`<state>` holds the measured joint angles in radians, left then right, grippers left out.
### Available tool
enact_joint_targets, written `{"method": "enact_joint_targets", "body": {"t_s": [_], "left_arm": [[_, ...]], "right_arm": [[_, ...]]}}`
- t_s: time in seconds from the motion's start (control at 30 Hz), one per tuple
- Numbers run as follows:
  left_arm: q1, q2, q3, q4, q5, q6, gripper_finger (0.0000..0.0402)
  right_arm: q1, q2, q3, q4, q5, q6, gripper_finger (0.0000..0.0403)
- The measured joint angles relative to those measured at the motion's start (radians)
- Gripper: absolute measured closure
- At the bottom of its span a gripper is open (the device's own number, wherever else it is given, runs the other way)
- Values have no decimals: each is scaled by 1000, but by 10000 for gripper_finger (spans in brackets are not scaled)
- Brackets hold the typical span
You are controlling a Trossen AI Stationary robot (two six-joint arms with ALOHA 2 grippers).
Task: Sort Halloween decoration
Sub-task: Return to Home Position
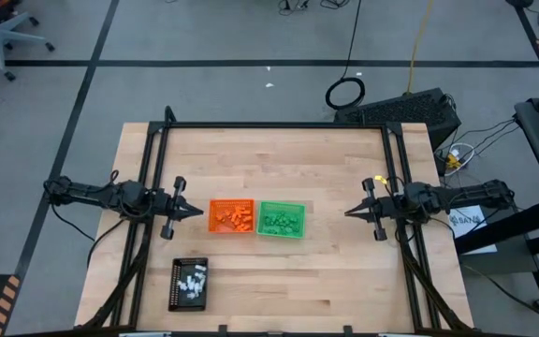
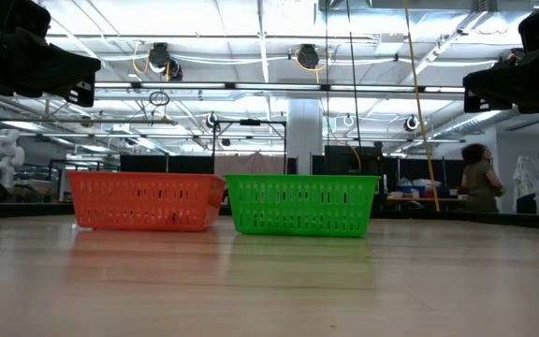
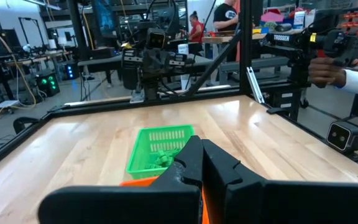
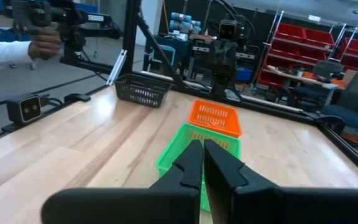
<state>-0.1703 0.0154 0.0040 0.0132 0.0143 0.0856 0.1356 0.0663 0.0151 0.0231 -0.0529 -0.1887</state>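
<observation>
We find trinkets point(image 1: 235, 219) in bin one point(image 1: 231, 200), in bin two point(image 1: 281, 202) at its 3 o'clock, in the tray point(image 1: 178, 292) at 7 o'clock.

Black tape lines point(image 1: 251, 63) cross the grey floor point(image 1: 251, 94); red shelf bins point(image 4: 328, 45) behind.

Orange trinkets point(image 1: 235, 219), green trinkets point(image 1: 280, 222) and white trinkets point(image 1: 192, 282) lie in separate trays point(image 1: 212, 216).
</observation>
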Motion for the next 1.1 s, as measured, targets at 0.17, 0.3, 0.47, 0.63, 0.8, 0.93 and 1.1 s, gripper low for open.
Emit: {"method": "enact_joint_targets", "body": {"t_s": [0.17,0.3,0.47,0.63,0.8,0.93,1.1], "left_arm": [[0,0,0,0,0,0,402],[0,0,0,0,0,1,402],[0,0,0,0,0,6,402],[0,0,0,0,0,6,402],[0,0,0,0,-2,1,402],[0,0,0,0,-4,1,402],[0,0,0,-2,-15,3,402]], "right_arm": [[0,0,0,-2,5,-10,403],[0,0,0,-5,28,-17,403],[-4,0,0,-5,25,-22,403],[-32,0,0,-5,24,-29,403],[-59,0,0,-4,-6,-25,403],[-65,0,0,-4,7,-22,403],[-65,0,0,-3,78,13,403]]}}
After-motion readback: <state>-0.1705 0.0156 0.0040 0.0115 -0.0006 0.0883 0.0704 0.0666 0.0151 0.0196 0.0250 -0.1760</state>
